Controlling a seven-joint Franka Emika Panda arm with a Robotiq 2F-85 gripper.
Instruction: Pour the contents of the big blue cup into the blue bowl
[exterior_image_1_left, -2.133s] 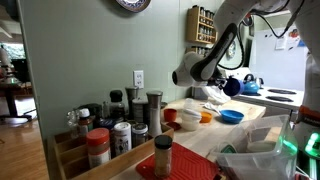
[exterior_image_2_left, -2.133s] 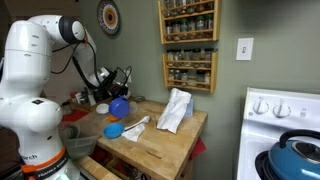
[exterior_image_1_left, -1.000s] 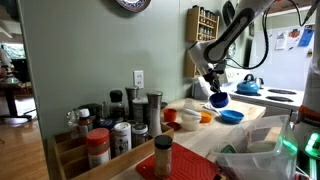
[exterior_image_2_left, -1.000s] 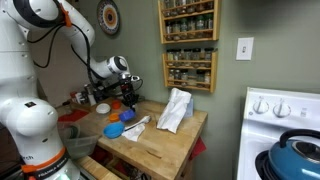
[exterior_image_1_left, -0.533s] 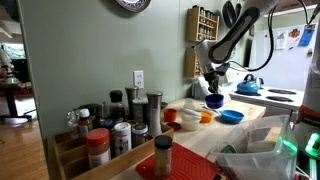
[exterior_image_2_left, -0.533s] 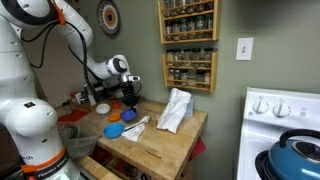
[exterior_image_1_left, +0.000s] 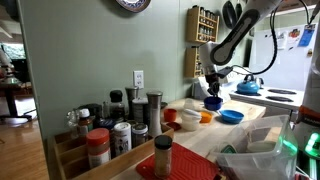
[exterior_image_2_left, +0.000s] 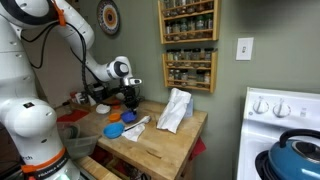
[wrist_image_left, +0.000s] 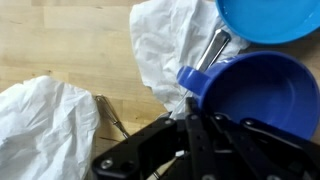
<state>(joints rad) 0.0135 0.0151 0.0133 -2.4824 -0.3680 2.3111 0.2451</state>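
The big blue cup (wrist_image_left: 262, 92) is a dark blue mug standing mouth up at the wooden counter, just below my gripper in both exterior views (exterior_image_1_left: 213, 102) (exterior_image_2_left: 128, 116). My gripper (wrist_image_left: 192, 128) points straight down and is shut on the cup's rim, with one dark finger at the near wall. The blue bowl (wrist_image_left: 272, 18) lies right beside the cup, and shows in both exterior views (exterior_image_1_left: 231, 116) (exterior_image_2_left: 113, 130). I can see that the cup and the bowl are empty.
Crumpled white paper (wrist_image_left: 175, 40) and a metal utensil (wrist_image_left: 212, 47) lie beside the cup, with more paper (exterior_image_2_left: 175, 108) further along the counter. Orange bowls (exterior_image_1_left: 204, 117) stand near the blue bowl. A light blue kettle (exterior_image_1_left: 247, 87) sits on the stove. Spice jars (exterior_image_1_left: 120, 125) crowd one end.
The arm has swung the cup across and down from a raised position to the counter beside the blue bowl. In the last half second it has hardly moved.
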